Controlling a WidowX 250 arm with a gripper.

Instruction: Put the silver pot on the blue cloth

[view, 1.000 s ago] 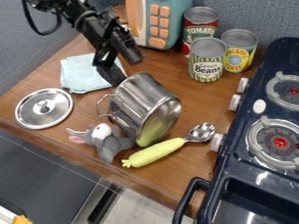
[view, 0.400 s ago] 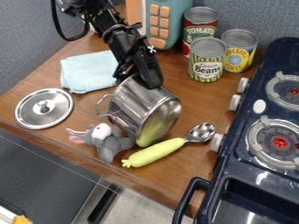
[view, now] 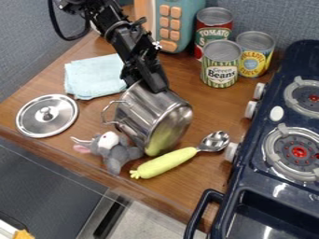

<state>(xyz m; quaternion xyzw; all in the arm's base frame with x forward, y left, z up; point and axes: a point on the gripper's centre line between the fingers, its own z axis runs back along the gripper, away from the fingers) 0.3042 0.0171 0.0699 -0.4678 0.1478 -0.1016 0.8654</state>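
Observation:
The black gripper is over the middle of the counter, right at the upper end of the silver pot and overlapping it. Tipped over, the pot has its round base toward the lower right and a wire handle at its left. Part of its upper end is hidden behind the gripper. The light blue cloth lies flat up and to the left of the pot, with its right edge close to the gripper.
A silver lid lies at the left. Below the pot are a grey plush toy and a yellow-handled spoon. Several cans, including a green-striped one, stand at the back. The dark stove borders the right side.
Over the last second the gripper has come from beside the cloth rightward to the pot's upper end, lately shifting slightly left. The pot has moved very slightly. More of the cloth shows now.

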